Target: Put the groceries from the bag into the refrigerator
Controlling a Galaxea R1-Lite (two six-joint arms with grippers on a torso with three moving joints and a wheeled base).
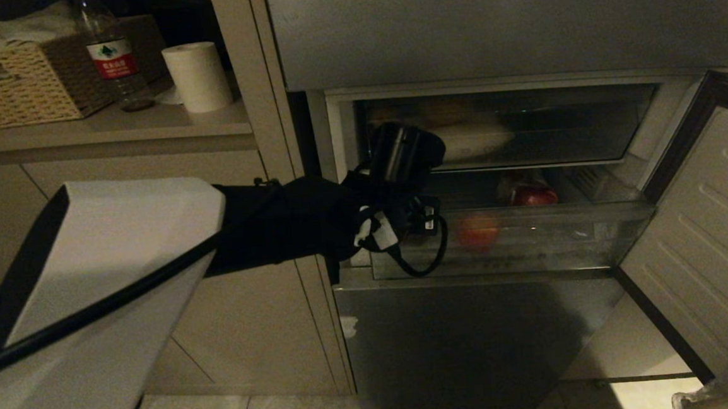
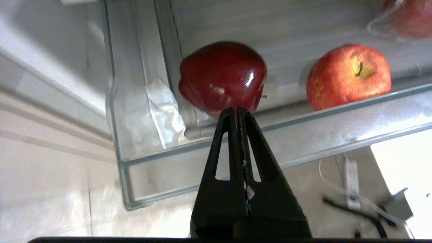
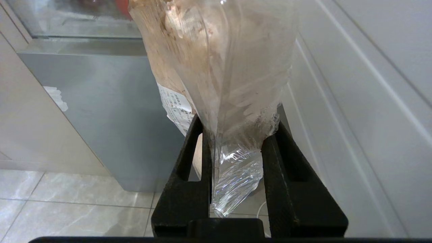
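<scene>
A: How are the fingers on the left gripper (image 2: 237, 109)?

B: Pressed together, nothing between them. The tips sit just in front of a dark red apple (image 2: 222, 76) in the clear drawer (image 2: 303, 141) of the refrigerator (image 1: 473, 343); whether they touch its skin I can't tell.

A: Anything else in that drawer?

B: A lighter red-yellow apple (image 2: 349, 76) toward the drawer's other end, apart from the dark one, close behind the front wall. A crumpled bit of white film (image 2: 163, 108) lies at the dark apple's other side.

A: And the right gripper (image 3: 236, 135)?

B: Narrowly parted, clamped on the twisted end of a clear plastic pack (image 3: 219, 67) holding something pale beige, with a printed label (image 3: 175, 108) on its side. It hangs low by the open refrigerator door (image 1: 707, 234), in front of the steel lower door.

A: The room?

B: Dim. Beige cabinets (image 1: 245, 325) stand left of the refrigerator, pale floor tiles (image 3: 67, 209) below. On the counter (image 1: 144, 123) are a wicker basket (image 1: 22, 86), a red-labelled water bottle (image 1: 111, 55) and a paper roll (image 1: 198, 75) near its right edge.
</scene>
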